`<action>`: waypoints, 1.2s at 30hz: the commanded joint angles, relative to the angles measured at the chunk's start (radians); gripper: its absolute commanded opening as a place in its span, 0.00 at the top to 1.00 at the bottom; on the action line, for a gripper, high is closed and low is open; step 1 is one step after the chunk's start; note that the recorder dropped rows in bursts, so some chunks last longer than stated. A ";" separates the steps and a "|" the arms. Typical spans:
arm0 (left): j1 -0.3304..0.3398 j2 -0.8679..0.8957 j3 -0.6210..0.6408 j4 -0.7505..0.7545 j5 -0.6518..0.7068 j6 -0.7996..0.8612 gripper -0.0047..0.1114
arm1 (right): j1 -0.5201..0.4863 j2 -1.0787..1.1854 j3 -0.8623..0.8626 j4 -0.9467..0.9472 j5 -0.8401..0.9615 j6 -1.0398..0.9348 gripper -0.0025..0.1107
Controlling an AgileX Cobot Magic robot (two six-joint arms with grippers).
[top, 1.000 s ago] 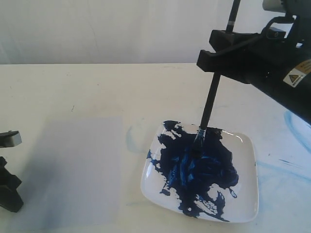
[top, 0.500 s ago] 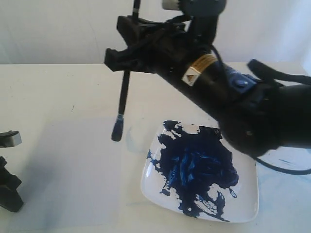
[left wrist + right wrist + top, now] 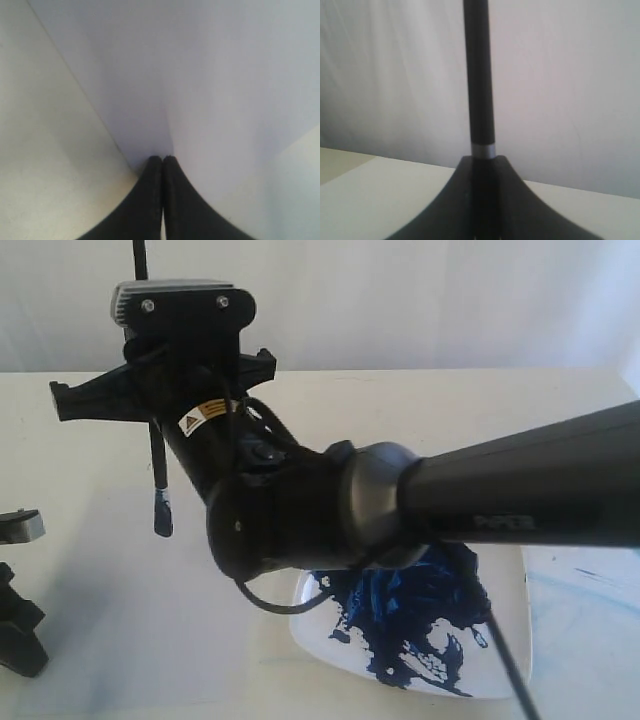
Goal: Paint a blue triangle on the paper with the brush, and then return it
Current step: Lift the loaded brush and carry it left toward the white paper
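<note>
My right gripper (image 3: 156, 408) is shut on the black-handled brush (image 3: 158, 465) and holds it upright. The blue-stained bristles (image 3: 162, 512) hang just above the left part of the pale paper (image 3: 110, 620). The right arm hides only a small part of the sheet. No blue triangle shows on the part of the paper that I can see. In the right wrist view the brush handle (image 3: 479, 75) rises from the shut right gripper (image 3: 484, 161). My left gripper (image 3: 162, 160) is shut, with its tips at the corner of the paper (image 3: 210, 70). It shows at the lower left in the exterior view (image 3: 15, 580).
A white square plate (image 3: 508, 665) with a big dark-blue paint mass (image 3: 415, 615) lies at the lower right, partly under the right arm. Faint light-blue smears (image 3: 590, 580) mark the table right of it. A white wall stands behind.
My right arm has swung left from the plate, carrying the brush from the paint to above the paper's left part. The left gripper has not moved.
</note>
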 commanded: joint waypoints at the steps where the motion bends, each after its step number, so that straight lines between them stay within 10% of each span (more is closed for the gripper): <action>1: 0.001 0.004 0.009 0.008 -0.010 -0.004 0.96 | 0.008 0.076 -0.077 0.095 -0.041 -0.095 0.98; 36: 0.001 0.004 0.009 0.000 0.017 -0.008 0.96 | 0.007 0.222 -0.259 0.278 0.044 -0.400 0.98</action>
